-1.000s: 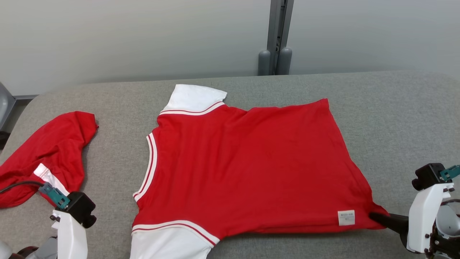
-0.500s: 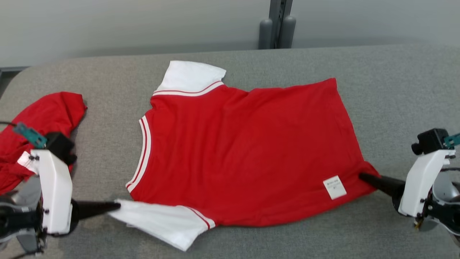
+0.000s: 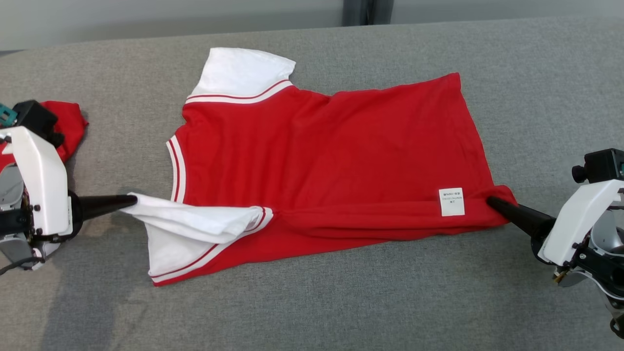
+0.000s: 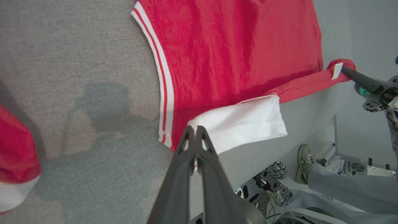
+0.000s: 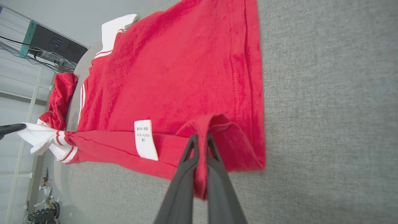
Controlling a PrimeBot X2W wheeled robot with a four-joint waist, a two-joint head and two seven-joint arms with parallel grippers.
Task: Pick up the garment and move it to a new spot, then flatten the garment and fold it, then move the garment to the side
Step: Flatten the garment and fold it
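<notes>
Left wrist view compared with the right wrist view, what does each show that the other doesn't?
Left wrist view: a person's shoe and grey trouser leg beside the table. Right wrist view: a dark equipment box and the shirt's far white sleeve. Both: the red shirt, its white label, the left gripper shut on the near white sleeve, the right gripper shut on the hem corner.

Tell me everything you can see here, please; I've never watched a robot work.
T-shirt: one, red with white sleeves, spread mid-table.
Label: one, white, at the T-shirt's near right corner.
Second garment: one, red with white trim, crumpled at the table's left end.
Table: one, grey cloth top.
Person's shoe: one, pale, on the floor beside the table.
Left jaws: dark, shut on the near white sleeve.
Right jaws: dark, shut on the hem corner.
</notes>
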